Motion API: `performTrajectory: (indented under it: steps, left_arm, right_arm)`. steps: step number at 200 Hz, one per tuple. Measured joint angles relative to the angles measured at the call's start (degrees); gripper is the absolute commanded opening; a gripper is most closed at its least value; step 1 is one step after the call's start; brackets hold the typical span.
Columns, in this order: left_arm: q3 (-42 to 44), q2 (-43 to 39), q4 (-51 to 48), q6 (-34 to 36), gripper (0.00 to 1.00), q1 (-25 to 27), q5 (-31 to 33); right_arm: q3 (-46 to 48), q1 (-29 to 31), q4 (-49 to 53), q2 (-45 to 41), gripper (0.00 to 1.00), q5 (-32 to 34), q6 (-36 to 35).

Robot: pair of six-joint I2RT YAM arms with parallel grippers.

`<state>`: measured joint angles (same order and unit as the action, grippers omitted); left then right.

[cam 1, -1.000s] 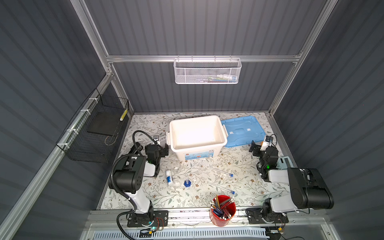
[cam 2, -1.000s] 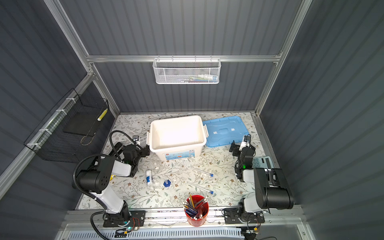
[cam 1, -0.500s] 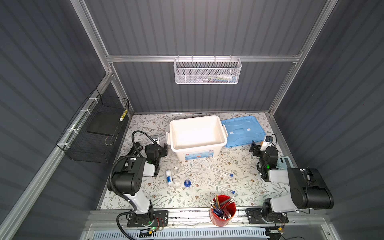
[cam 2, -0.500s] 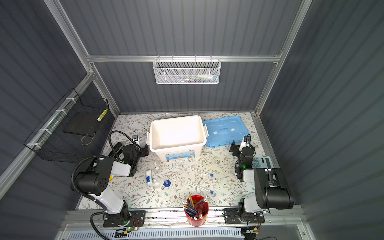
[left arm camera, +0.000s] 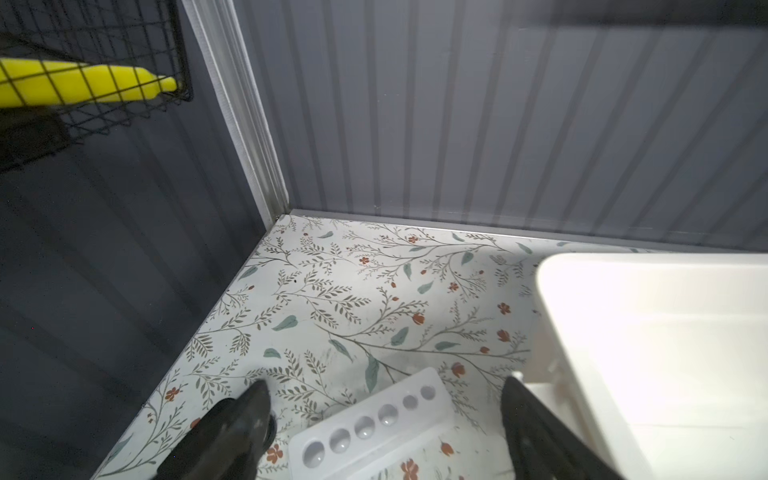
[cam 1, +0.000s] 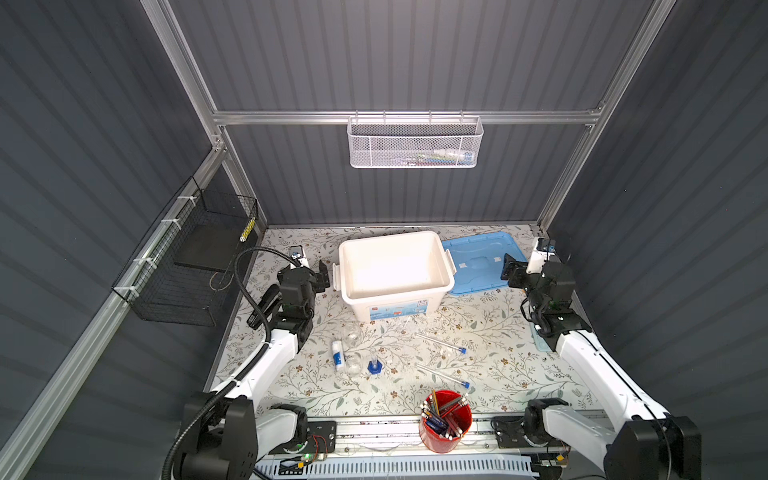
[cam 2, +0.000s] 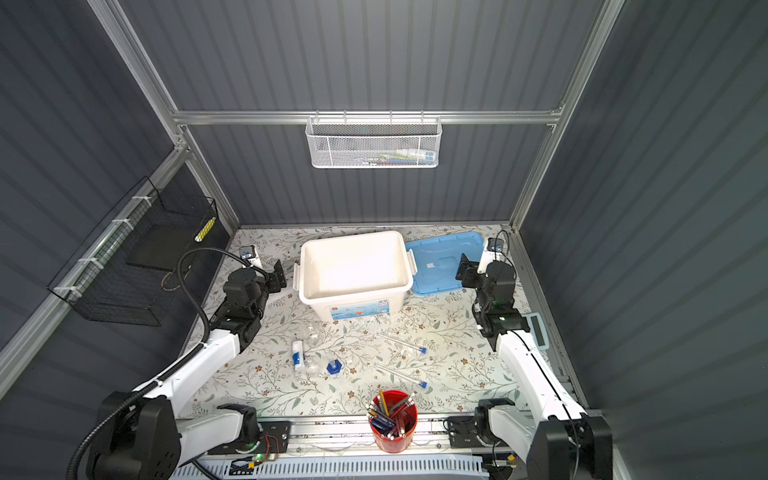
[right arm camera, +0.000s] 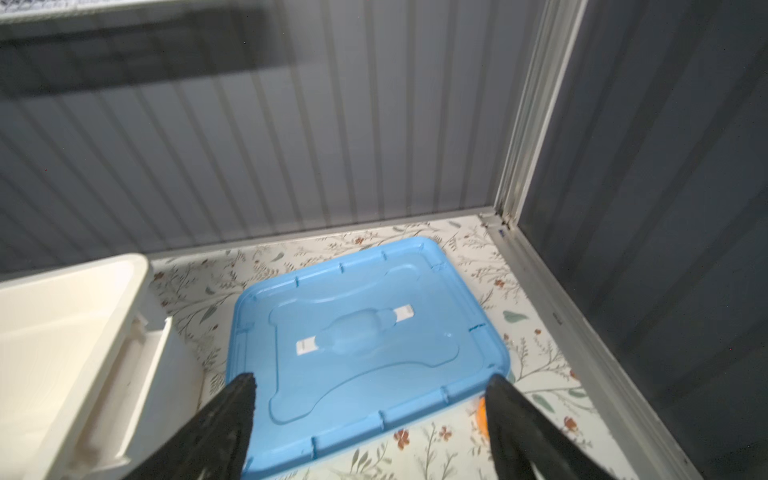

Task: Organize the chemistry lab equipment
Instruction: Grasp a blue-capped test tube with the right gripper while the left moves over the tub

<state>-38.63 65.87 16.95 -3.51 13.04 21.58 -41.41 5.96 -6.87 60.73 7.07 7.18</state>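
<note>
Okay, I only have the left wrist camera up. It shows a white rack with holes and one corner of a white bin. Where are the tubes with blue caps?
Observer: Both lie flat on the table in front of the bin: the farther tube and the nearer tube, toward the right arm's side.
Operator: Anything in the bin?
Observer: No, it looks empty in both top views.
Operator: Where's its lid?
Observer: The blue lid lies flat beside the bin, on the right.
Operator: And the right gripper?
Observer: The right gripper is open over that lid, holding nothing.
</note>
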Motion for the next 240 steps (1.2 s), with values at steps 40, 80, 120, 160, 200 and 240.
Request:
performTrajectory:
  steps: [40, 80, 120, 160, 200, 240]
  left_arm:
    - [-8.11, -3.23, -13.92, -1.73, 0.89, 1.95, -2.45]
    - [-16.04, -5.81, -26.34, -1.70, 0.92, 1.92, -12.13]
    - [-17.64, -9.25, -33.14, 3.23, 0.93, 1.90, -29.70]
    - [-21.46, -5.22, -36.76, 7.23, 0.92, 1.92, -41.57]
    - [-25.42, -1.53, -37.92, 9.64, 0.92, 1.92, -46.31]
    - [-27.65, -0.59, -38.16, 10.88, 0.92, 1.92, -48.61]
  right_arm:
    - [-5.95, 6.67, 17.66, 3.32, 0.86, -1.36, 2.51]
    - [-14.25, 12.13, 35.04, 9.79, 0.84, -4.33, 4.61]
    - [-14.21, 16.22, 45.70, 10.10, 0.77, -10.34, 6.25]
    - [-10.78, 19.76, 48.87, 9.90, 0.70, -13.86, 7.82]
    - [-3.23, 20.68, 46.66, 9.11, 0.66, -16.52, 11.67]
    - [0.17, 21.55, 44.13, 9.25, 0.61, -16.76, 13.84]
